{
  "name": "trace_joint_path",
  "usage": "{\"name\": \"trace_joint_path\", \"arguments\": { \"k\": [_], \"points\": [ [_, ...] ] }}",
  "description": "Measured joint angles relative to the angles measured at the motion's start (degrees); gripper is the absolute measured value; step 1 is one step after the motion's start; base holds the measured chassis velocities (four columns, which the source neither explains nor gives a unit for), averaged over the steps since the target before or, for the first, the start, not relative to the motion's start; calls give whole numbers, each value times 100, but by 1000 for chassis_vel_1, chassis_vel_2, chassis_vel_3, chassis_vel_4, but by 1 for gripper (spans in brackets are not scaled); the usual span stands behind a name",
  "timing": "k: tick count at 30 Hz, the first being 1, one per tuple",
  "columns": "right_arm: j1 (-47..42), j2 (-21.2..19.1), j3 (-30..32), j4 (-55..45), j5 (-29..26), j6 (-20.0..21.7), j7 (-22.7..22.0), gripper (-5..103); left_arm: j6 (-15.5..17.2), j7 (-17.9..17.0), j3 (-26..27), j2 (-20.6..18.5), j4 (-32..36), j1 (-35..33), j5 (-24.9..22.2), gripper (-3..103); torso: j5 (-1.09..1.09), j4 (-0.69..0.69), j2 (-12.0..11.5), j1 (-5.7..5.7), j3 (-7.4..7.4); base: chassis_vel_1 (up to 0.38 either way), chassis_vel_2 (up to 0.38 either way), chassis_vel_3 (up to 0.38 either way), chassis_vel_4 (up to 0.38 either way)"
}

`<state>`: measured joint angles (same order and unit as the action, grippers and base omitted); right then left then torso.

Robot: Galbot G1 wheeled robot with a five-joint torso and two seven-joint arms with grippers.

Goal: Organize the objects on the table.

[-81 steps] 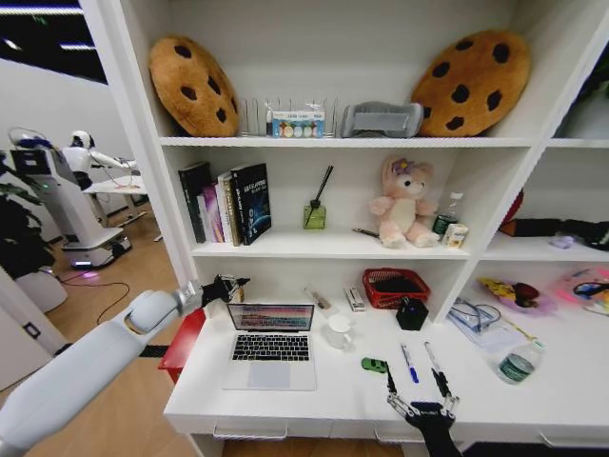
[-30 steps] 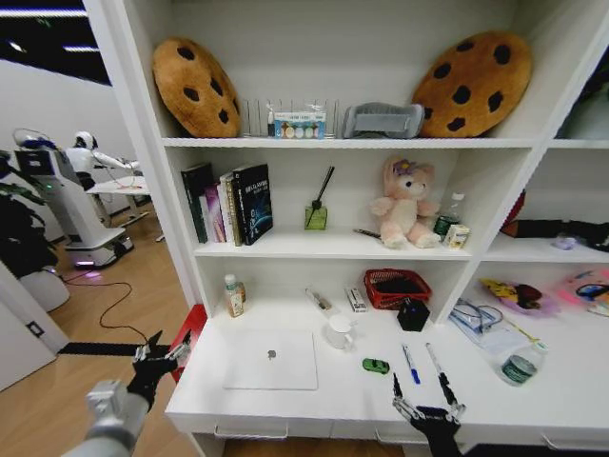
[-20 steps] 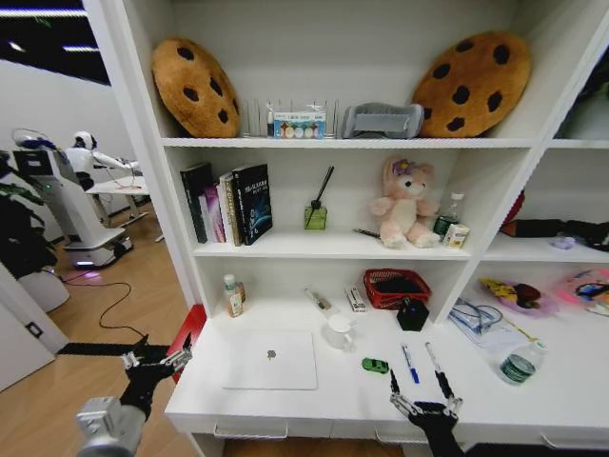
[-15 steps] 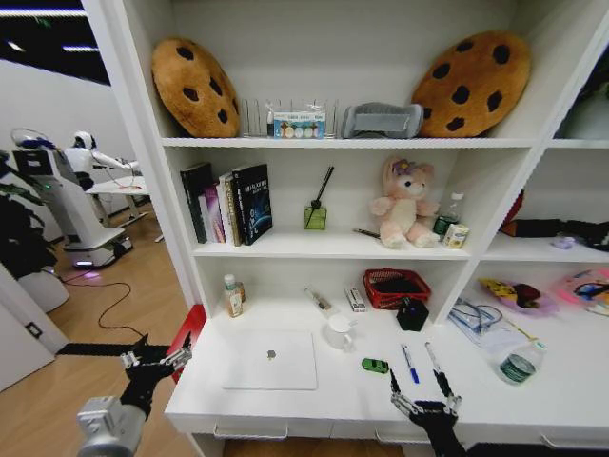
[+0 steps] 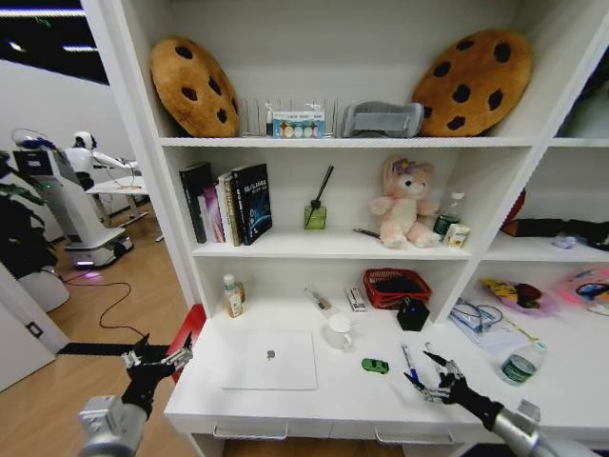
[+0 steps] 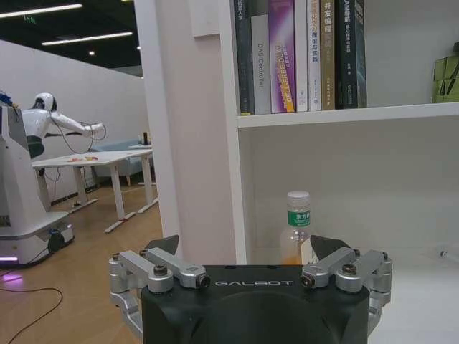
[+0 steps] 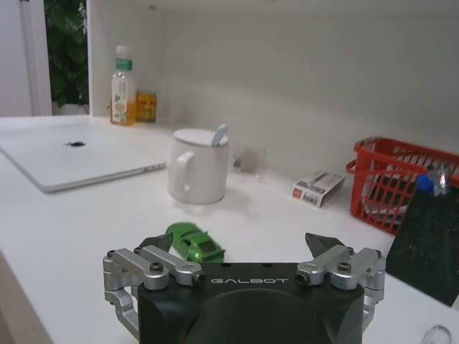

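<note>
Colours noted. Table point(image 5: 314, 405): white. Laptop point(image 5: 271, 359): silver lid, small dark logo. Toy car point(image 5: 375, 366): bright green. Mug point(image 5: 338, 332): white. Basket point(image 5: 396, 287): red mesh. Bottle point(image 5: 231, 296): green label, amber contents. Cushions point(image 5: 193, 87): tan-brown, dark spots. Bunny point(image 5: 404, 202): pink.

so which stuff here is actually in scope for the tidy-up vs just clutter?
In scope, on the table:
- closed laptop
- green toy car
- blue-capped pen
- small bottle
Right gripper, open, is over the pens; left gripper is off the desk's left edge.

Just lying about:
- cookie cushions
- plush bunny
- books
</note>
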<state>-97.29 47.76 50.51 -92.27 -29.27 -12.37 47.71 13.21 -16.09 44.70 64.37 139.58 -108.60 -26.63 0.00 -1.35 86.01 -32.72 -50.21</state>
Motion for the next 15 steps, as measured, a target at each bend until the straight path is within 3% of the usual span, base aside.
{"name": "trace_joint_path", "arguments": {
  "k": [6, 15],
  "points": [
    [173, 16, -229, 402, 82, -63, 282, 100, 0, 0, -5, -4, -3, 3, -3, 100, 1, -5, 0, 1, 1, 0, 0, 0, 0],
    [1027, -112, -869, 766, 48, 103, 196, 100, -1, -1, -8, -7, -8, 5, -6, 100, 0, -3, 0, 1, 0, 0, 0, 0, 0]
  ]
}}
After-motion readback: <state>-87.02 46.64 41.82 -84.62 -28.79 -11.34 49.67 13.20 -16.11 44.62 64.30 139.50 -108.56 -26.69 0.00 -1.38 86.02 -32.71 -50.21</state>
